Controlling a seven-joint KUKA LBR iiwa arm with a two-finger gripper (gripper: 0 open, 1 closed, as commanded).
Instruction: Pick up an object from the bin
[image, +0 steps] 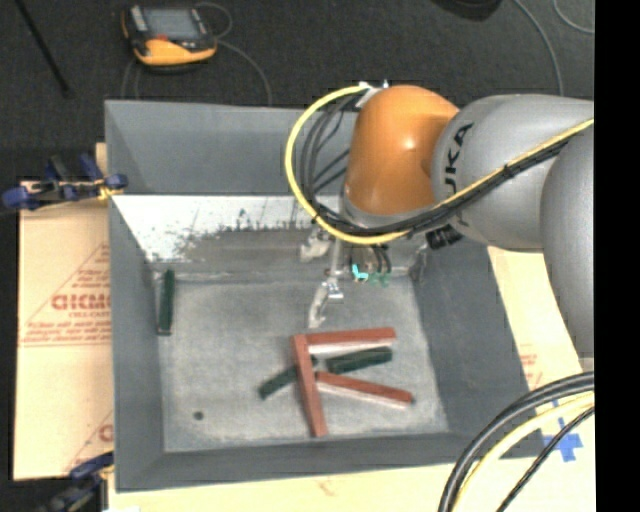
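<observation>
Whether the jaws are parted or closed I cannot tell from my camera, because the gripper (322, 308) shows as a single slim silver tip hanging below the arm's orange wrist cover (395, 150). Nothing is visible in its grasp. The grey arm (520, 170) reaches in from the right over a grey metal bin (130, 330). The tip is near the middle of the bin floor, close to the back wall and just above the corner where two sticks of a small heap meet. That heap is made of flat sticks crossing one another. A long red-brown stick (309, 390) runs toward the front wall, a second red-brown stick (350, 340) lies across its top end, and a third (368, 391) slants off to the right. A dark green stick (360, 358) lies between the last two, and another dark green one (279, 384) pokes out to the left. Well apart from the heap, a lone dark green stick (165, 301) lies along the left wall.
</observation>
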